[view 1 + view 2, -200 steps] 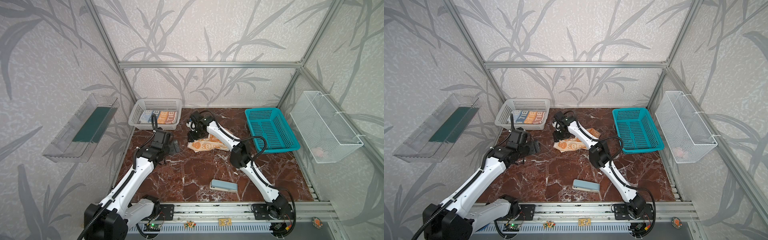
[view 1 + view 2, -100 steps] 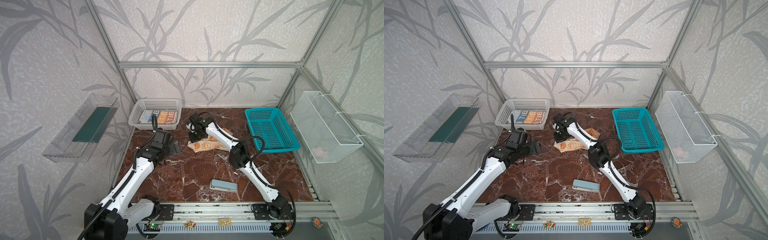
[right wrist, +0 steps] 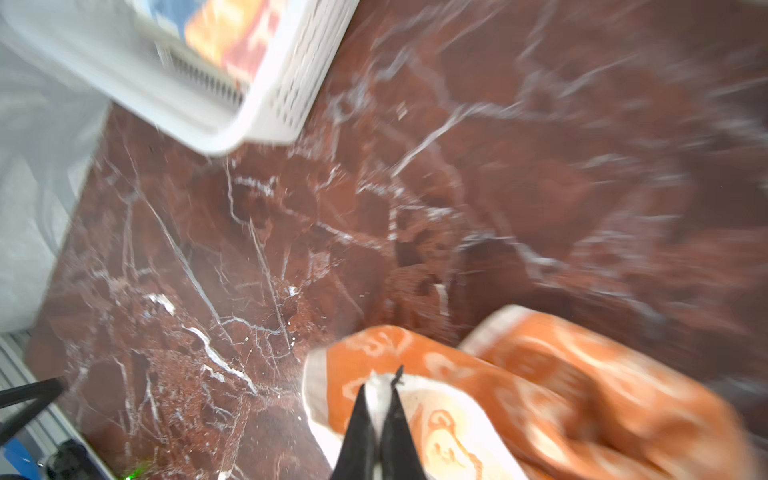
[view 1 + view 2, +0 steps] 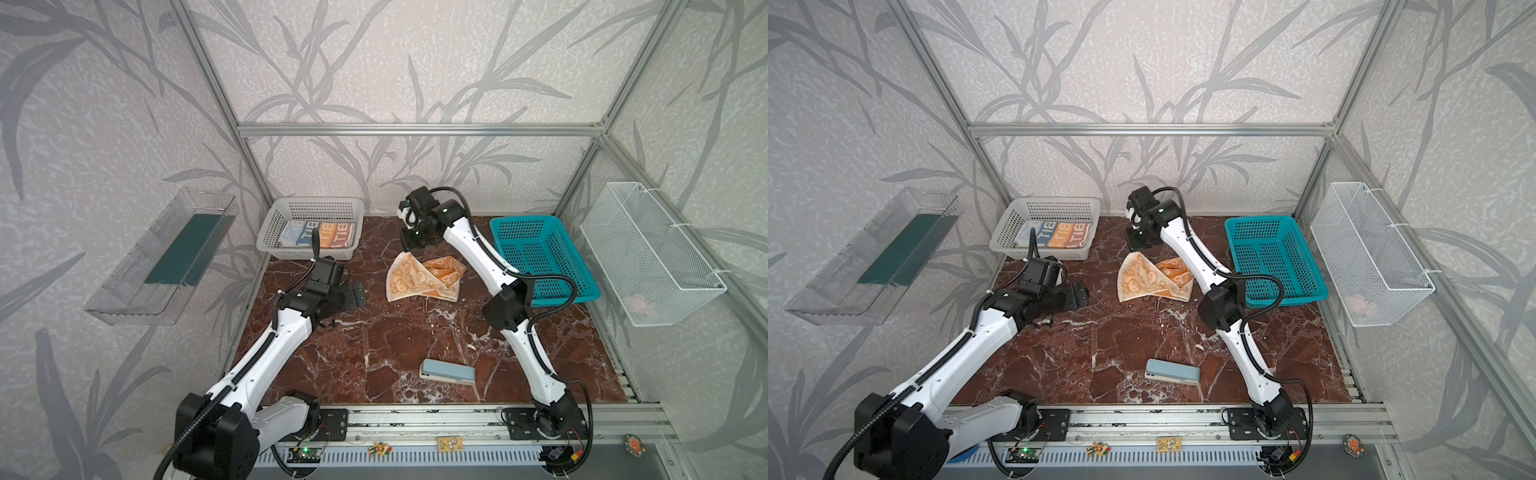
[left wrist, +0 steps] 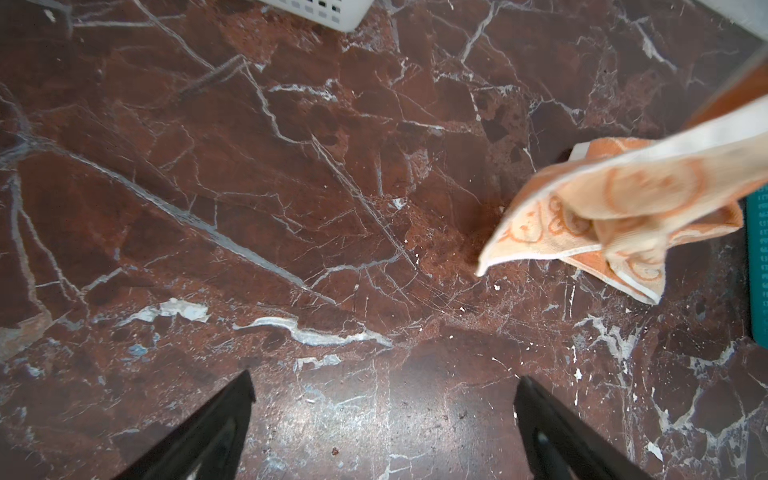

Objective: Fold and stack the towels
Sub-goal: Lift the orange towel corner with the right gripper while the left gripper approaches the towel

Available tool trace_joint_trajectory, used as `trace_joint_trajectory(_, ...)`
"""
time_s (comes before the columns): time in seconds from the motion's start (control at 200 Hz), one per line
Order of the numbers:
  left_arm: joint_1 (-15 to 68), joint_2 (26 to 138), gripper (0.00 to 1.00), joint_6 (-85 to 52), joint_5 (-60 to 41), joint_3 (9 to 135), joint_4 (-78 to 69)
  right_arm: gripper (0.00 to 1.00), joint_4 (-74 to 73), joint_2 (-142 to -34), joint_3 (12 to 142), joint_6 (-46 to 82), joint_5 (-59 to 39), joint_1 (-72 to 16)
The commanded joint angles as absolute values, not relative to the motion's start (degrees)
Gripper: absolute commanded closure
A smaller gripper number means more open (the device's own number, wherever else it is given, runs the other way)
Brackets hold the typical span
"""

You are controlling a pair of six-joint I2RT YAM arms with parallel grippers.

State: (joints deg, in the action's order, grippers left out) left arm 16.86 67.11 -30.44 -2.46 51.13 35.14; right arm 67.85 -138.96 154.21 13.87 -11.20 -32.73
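Pinching one corner of the orange-and-cream towel (image 4: 415,279), jaws clamped, the right gripper (image 4: 410,248) holds it raised so the rest drapes onto the table (image 4: 374,345) between grey basket (image 4: 269,232) and teal basket (image 4: 505,223), likely to shake it open for folding; left gripper (image 4: 356,293) hovers nearby, jaws spread, empty.

Both top views bright, evenly lit, diffuse light from above; soft shadow under the left arm (image 4: 286,332); frame posts (image 4: 216,83) bow with wide-angle distortion toward the edges; centre sharp. Left wrist view: pale glare patch on the tabletop (image 5: 415,415); orange towel (image 5: 623,199) soft, out of focus. Right wrist view: heavy motion blur, white basket (image 3: 270,104) and towel smeared; right tool (image 3: 382,376) tip sharp.
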Motion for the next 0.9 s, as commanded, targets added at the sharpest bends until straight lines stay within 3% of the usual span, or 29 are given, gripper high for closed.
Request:
trace_joint_trajectory(0.0, 18.8, 70.9, 0.01, -29.1, -4.4, 55.2, 33.6, 1.0, 76.5, -135.8, 151.8, 13.0, -8.6, -29.0)
trace_joint_trajectory(0.23, 28.2, 85.3, 0.01, -24.2, -5.4, 65.3, 34.7, 1.0, 72.2, -128.2, 133.1, 10.5, -8.8, -23.3)
trace_joint_trajectory(0.405, 29.1, 96.3, 0.01, -25.0, -11.8, 71.7, 34.9, 1.0, 64.6, -124.0, 119.3, 11.3, -11.9, -19.8)
trace_joint_trajectory(0.705, 30.0, 104.4, 0.06, -21.9, -13.9, 77.2, 34.1, 1.0, 59.6, -122.5, 111.5, 11.3, -15.2, -17.3)
trace_joint_trajectory(0.895, 29.9, 105.2, 0.14, -28.5, -15.1, 75.2, 26.9, 1.0, 58.5, -121.9, 110.0, 11.1, -16.1, -16.4)
